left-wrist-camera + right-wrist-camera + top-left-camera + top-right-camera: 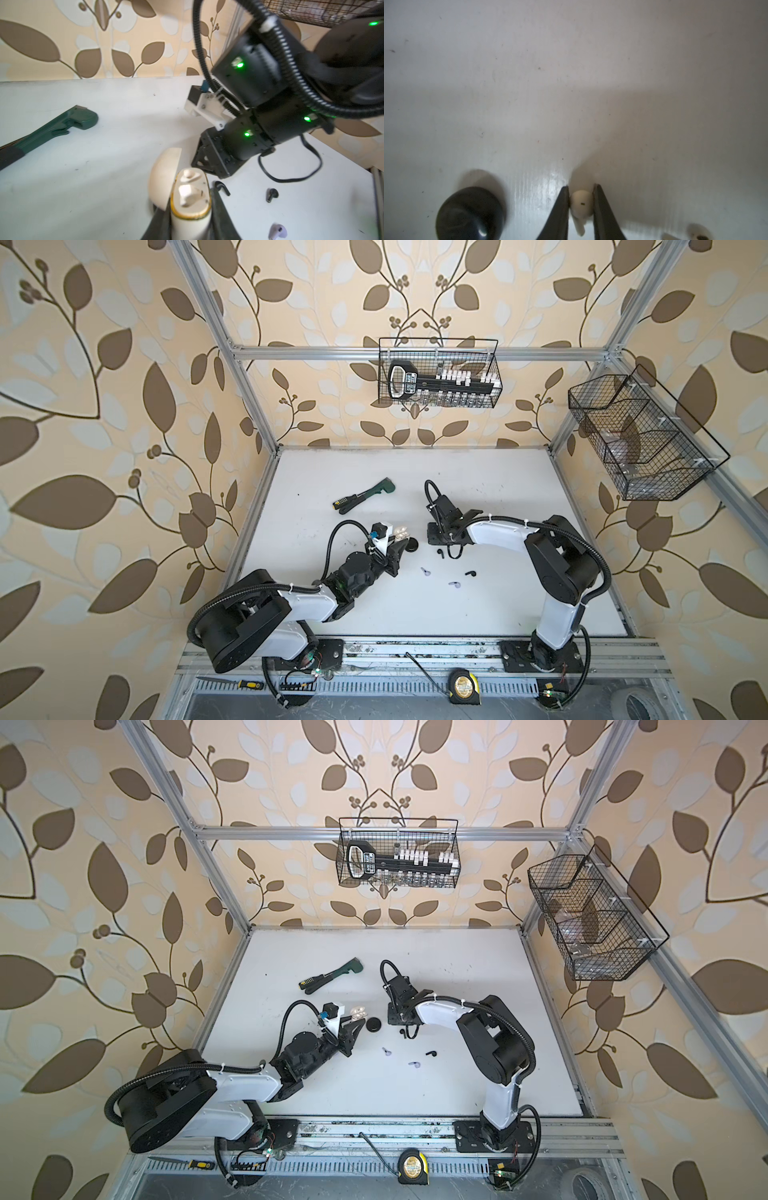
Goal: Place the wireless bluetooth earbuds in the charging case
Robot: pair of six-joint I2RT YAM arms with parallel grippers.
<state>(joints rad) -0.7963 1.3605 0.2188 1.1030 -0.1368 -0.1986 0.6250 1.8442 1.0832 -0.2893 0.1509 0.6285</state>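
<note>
One white earbud [581, 202] is being pinched by the right gripper [581, 186] at the table [571, 83] surface — a closed black case [469, 214] is lying beside it. The left gripper [188, 207] is clamping the open white charging case [193, 187]; black earbuds [469, 573] and lilac earbuds [455, 584] are lying loose between the arms.

The flat white worktop [498, 497] fills the lower centre of both top views. A dark green metal pipe wrench with a black handle [365, 494] lies diagonally on it, left of centre. A closed, rounded black plastic case [412, 546] lies below the wrench, near mid-frame. A black short-stemmed plastic earbud [439, 554] lies just right of the case. A second black earbud [470, 573] lies further right and lower. A lilac plastic earbud [424, 571] lies below the case. A second lilac earbud [455, 584] lies to its lower right. All four earbuds lie apart.
</note>
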